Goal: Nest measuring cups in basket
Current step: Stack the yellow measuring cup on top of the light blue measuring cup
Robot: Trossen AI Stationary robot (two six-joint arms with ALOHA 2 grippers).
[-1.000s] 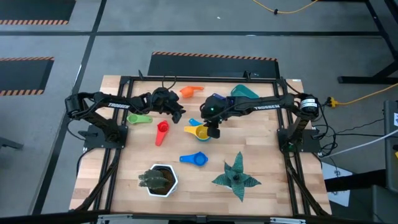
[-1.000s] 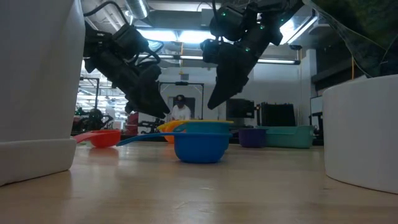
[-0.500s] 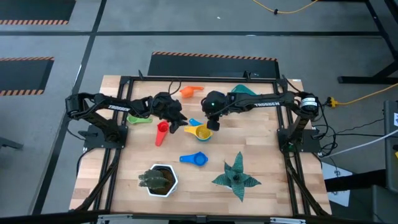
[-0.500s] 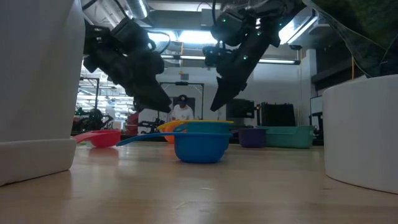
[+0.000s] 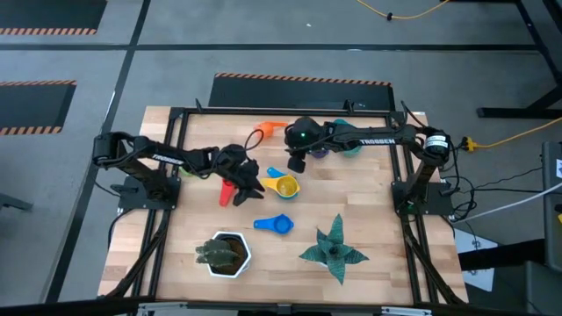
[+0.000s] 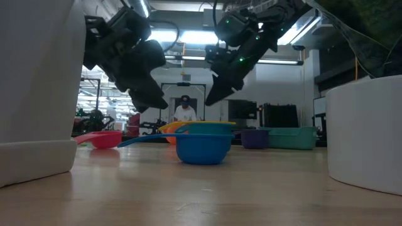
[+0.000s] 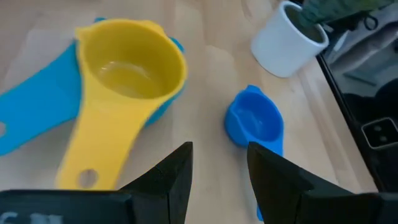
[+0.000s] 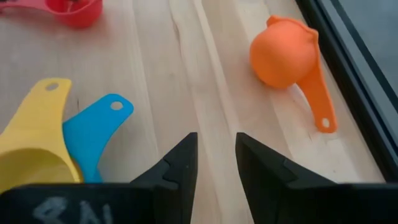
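Observation:
A yellow measuring cup sits inside a light blue one at mid-table. The dark blue cup lies nearer the front, and the orange cup lies mouth down near the far edge. The red cup shows partly under my left arm. My right arm hides most of the teal basket at the far right. My left gripper hovers open just left of the yellow cup, holding nothing. My right gripper hovers open beyond the nested pair, between them and the orange cup.
A white hexagonal pot with a dark plant stands at the near left. A green star-shaped plant lies at the near right. A black frame rims the wooden table. In the low view a small purple cup stands beside the basket.
My left gripper has swung toward the table's near edge, from beside the far-left cups to just left of the yellow cup, turning as it went. My right gripper has drawn back from over the yellow cup toward the far edge. No cup has moved.

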